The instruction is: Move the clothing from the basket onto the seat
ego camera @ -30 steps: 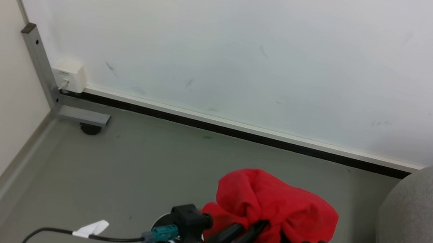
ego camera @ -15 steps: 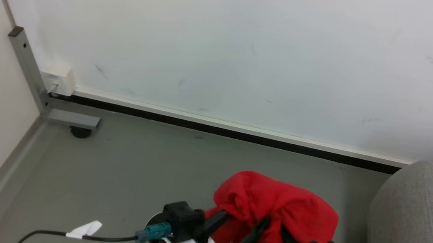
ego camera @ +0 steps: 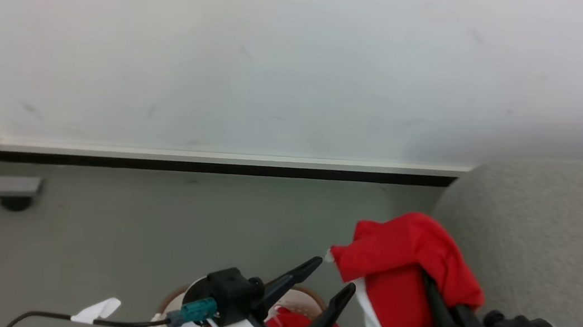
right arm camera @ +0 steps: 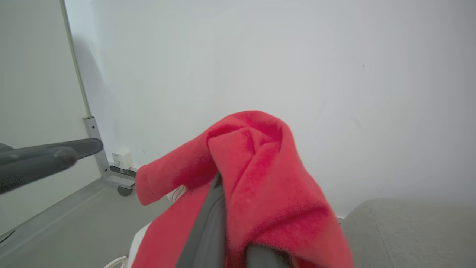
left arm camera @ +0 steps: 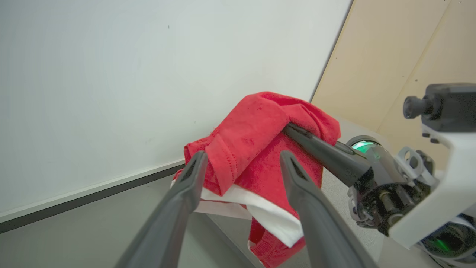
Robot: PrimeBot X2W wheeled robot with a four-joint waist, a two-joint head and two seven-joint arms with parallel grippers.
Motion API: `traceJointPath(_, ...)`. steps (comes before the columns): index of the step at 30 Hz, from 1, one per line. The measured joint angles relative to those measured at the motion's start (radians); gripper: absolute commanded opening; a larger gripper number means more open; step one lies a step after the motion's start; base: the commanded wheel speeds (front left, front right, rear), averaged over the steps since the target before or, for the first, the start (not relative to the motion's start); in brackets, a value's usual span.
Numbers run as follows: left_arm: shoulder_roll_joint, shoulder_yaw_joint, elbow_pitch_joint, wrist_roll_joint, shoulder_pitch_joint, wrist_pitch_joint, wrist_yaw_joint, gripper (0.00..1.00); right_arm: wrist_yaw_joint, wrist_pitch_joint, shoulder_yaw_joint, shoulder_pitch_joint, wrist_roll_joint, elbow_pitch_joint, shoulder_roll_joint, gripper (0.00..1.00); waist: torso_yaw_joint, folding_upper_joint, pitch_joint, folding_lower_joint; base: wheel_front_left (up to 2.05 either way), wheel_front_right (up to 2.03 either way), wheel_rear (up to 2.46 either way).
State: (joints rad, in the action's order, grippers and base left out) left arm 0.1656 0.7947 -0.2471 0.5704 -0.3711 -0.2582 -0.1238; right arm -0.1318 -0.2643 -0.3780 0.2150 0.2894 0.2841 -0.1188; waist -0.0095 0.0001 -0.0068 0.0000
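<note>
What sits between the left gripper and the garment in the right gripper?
Nothing: the head view shows a narrow bare gap between the open left gripper and the red garment, with floor behind.

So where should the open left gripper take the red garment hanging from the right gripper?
Probably by the white-trimmed hem hanging free under the bunch, coming in from the left gripper's own side. The red garment is bundled over the right gripper, and that hem faces left.
</note>
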Motion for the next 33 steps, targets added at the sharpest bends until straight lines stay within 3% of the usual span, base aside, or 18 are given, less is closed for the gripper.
traceJointPath(13, -0.006, -0.069, -0.001, -0.107, 0.014, -0.006, -0.003, 1.00, 0.000, 0.000, 0.170, -0.077, -0.064, -0.176, -0.083, 0.00, -0.265, 0.0000, 0.024, 0.0000, 0.00, 0.00, 0.00)
traceJointPath(19, -0.013, -0.078, -0.020, -0.140, 0.021, -0.006, -0.005, 1.00, 0.000, 0.000, 0.193, -0.107, -0.077, -0.225, -0.097, 0.00, -0.353, 0.0000, 0.033, 0.0000, 0.00, 0.00, 0.00)
traceJointPath(28, -0.005, -0.055, -0.013, -0.156, -0.001, -0.006, -0.005, 1.00, 0.000, 0.000, 0.215, -0.101, -0.025, -0.245, -0.098, 0.00, -0.371, 0.0000, 0.074, 0.0000, 0.00, 0.00, 0.00)
traceJointPath(33, 0.035, -0.033, 0.008, -0.173, -0.047, -0.006, -0.005, 1.00, 0.000, 0.000, 0.228, 0.024, 0.020, -0.221, -0.170, 0.00, -0.348, 0.0000, 0.142, 0.0000, 0.00, 0.00, 0.00)
